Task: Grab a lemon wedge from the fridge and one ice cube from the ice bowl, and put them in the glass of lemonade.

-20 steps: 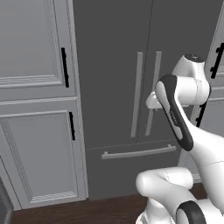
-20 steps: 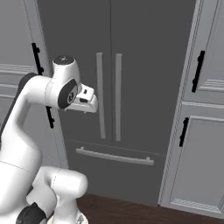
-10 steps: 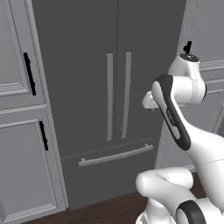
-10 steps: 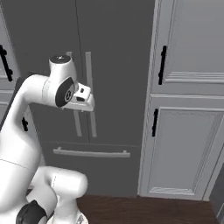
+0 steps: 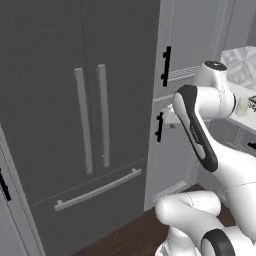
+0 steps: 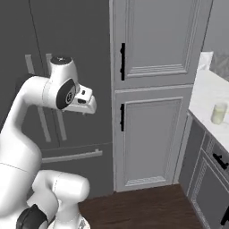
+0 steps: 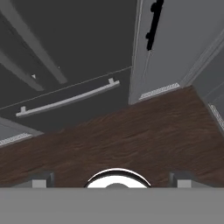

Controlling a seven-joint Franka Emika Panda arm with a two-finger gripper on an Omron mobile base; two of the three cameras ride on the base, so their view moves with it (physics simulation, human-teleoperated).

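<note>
Fridge (image 5: 75,100) shut, nothing fetched yet. Gripper (image 7: 111,178) spread wide, empty, aimed at floor (image 7: 131,135). Better to square up to bar handles (image 5: 92,117) before reaching; glass of lemonade (image 6: 219,112) waiting near worktop (image 6: 201,96) front edge.

Closed fridge (image 5: 75,100) beside cupboards (image 5: 192,35)

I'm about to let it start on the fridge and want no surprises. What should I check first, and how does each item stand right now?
1. Tall dark grey fridge doors shut, pale bar handles reachable: ok.
2. End effector open, holding nothing: ok.
3. End effector lined up on a handle: not ok; the hand view looks down at the dark wood floor.
4. Small clear glass of pale yellow lemonade upright on the white counter: ok.
5. Lemon wedge located: cannot tell, fridge closed.
6. Ice bowl located: cannot tell.
</note>
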